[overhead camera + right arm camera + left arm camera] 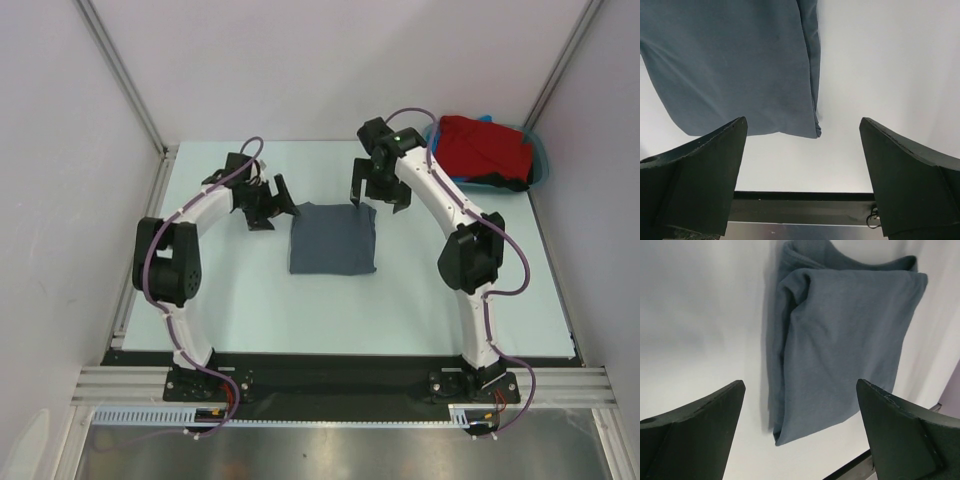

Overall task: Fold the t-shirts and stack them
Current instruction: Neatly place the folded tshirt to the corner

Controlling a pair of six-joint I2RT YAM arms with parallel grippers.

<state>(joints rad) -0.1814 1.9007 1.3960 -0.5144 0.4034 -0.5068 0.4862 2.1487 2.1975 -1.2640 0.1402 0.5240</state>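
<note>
The pale table (250,300) takes up most of what I can see, with two white arms bolted at its near edge and curving in toward the middle. Between them lies the dark grey t-shirt (333,238), already folded into a tidy, roughly square packet, flat on the table about midway between left and right. At the far right corner sits one teal tub (541,160), and heaped in it is the red t-shirt (485,145), crumpled and not yet folded. So I judge one shirt done and the rest waiting: the red one has to come out, be folded and go on top of the grey one. The left gripper (272,208) hovers just off the packet's far left corner, its jaws spread wide with nothing between them. The right gripper (377,195) hangs over the far right corner, equally agape and empty-handed, and its wrist view shows only the cloth's edge and bare table between the fingers. Smallest of all, a scrap of blue cloth (483,119) peeps out behind the red heap and some black cloth (514,183) lies along its near side. By my count: two arms, two grippers, one tub, one grey shirt, one red shirt. Whether the blue and black bits are further shirts I cannot tell.
</note>
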